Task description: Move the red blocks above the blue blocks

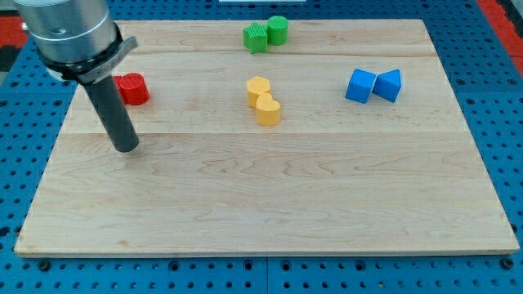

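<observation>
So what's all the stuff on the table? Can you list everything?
red blocks: 2 visible, red, a cylinder and part of another, view's left, partly behind the rod
green blocks: 2, green, touching, view's top centre
yellow blocks: 2, yellow, touching, middle of the board
blue blocks: 2, blue, side by side, view's right
board: 1, pale wood, lying on a blue pegboard
rod: 1, dark, on a grey arm end, view's left
my tip: 1, dark, on the board just below the red cylinder and slightly to its left, far left of the blue blocks
</observation>
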You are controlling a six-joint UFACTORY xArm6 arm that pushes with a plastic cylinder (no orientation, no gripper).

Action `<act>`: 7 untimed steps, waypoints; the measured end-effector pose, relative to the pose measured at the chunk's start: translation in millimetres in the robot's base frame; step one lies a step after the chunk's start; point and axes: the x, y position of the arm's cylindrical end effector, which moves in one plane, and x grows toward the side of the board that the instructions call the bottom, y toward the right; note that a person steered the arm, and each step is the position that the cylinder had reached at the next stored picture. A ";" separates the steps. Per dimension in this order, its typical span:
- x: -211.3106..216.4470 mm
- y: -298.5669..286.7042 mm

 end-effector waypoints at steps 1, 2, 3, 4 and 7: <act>0.0 -27.0; -0.3 -111.9; -1.9 -112.4; -3.6 -111.8; -79.5 -52.0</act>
